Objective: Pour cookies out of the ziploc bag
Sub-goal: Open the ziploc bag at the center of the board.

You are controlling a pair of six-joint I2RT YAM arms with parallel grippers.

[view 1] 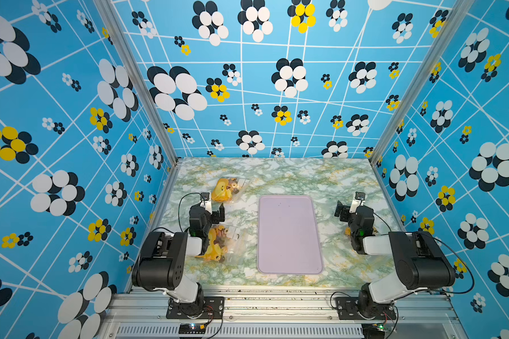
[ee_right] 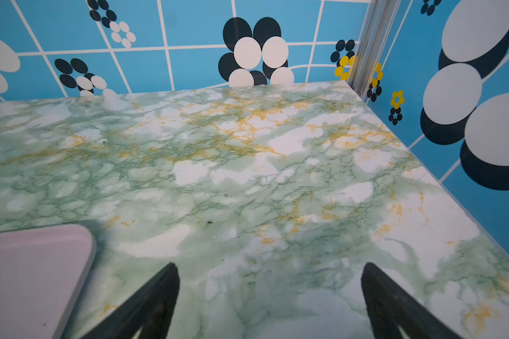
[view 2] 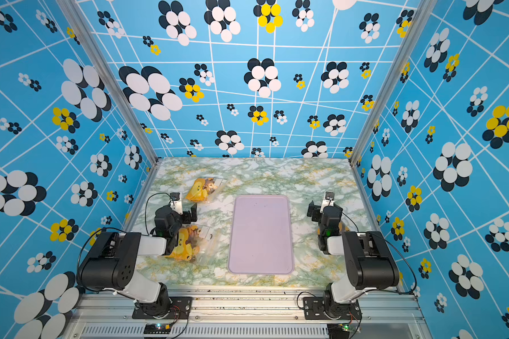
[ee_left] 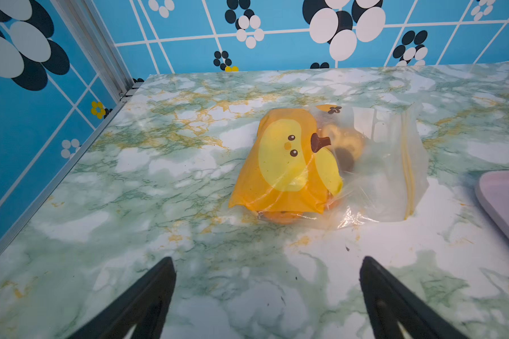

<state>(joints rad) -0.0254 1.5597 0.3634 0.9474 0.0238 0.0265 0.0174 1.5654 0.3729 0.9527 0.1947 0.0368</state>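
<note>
Left gripper [ee_left: 266, 259] jaws wide apart, empty, clear orange-printed ziploc bag [ee_left: 291, 164] just ahead, right gripper [ee_right: 269, 264] likewise spread, empty, lilac rectangular tray [ee_right: 36, 264] beside.

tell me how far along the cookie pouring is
Nothing looks done: the tray holds no cookies, and the cookies sit inside the far ziploc bag. Nothing is in hand: the left gripper and right gripper are open and empty. Left to do: grasp a bag, lift it and pour, probably onto the tray.
</note>
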